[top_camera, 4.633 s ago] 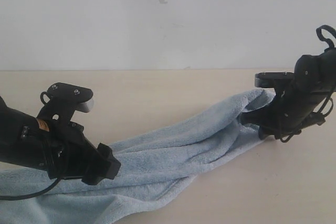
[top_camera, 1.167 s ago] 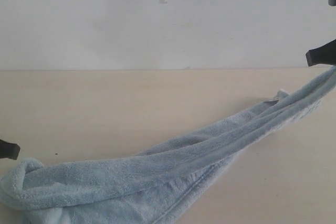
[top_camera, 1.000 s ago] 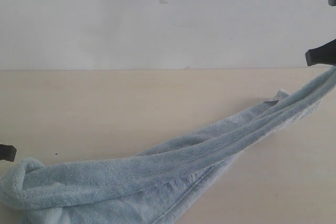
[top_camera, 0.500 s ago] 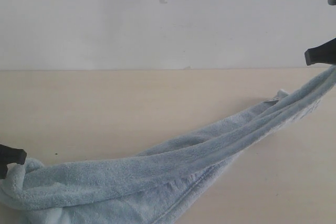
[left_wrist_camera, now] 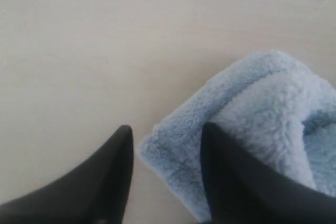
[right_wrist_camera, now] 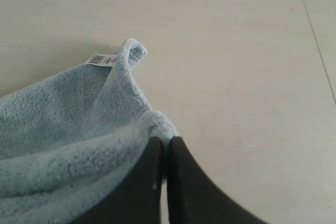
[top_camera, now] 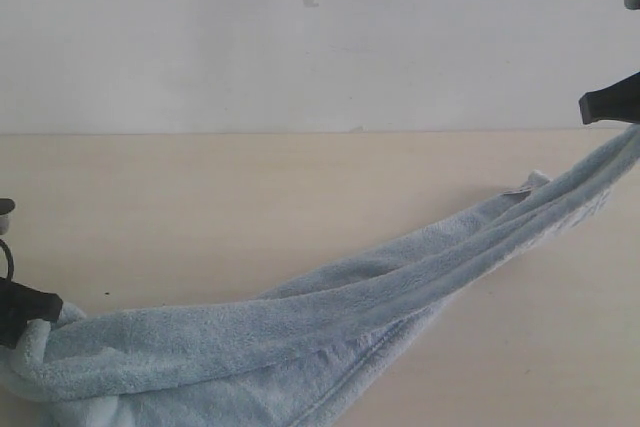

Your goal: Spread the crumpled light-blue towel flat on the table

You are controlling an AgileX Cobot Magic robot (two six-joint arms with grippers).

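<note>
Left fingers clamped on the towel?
No, in the left wrist view the left fingers stand apart, with the towel corner lying loose between them.

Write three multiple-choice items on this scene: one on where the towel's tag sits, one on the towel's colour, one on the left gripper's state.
1. The white tag on the towel sits:
A. at the end beside the left gripper
B. near the corner close to the right gripper
C. loose on the table, apart from the towel

2. The towel is:
A. red
B. dark green
C. light blue

3. The left gripper is:
A. open, with a towel corner between its fingers
B. shut on the tag
C. shut on nothing

Answers:
1 B: the right wrist view shows the tag at the corner next to the edge that the right gripper pinches.
2 C: the towel looks pale blue in every view.
3 A: the left wrist view shows the jaws apart, with the corner lying between them.
</note>
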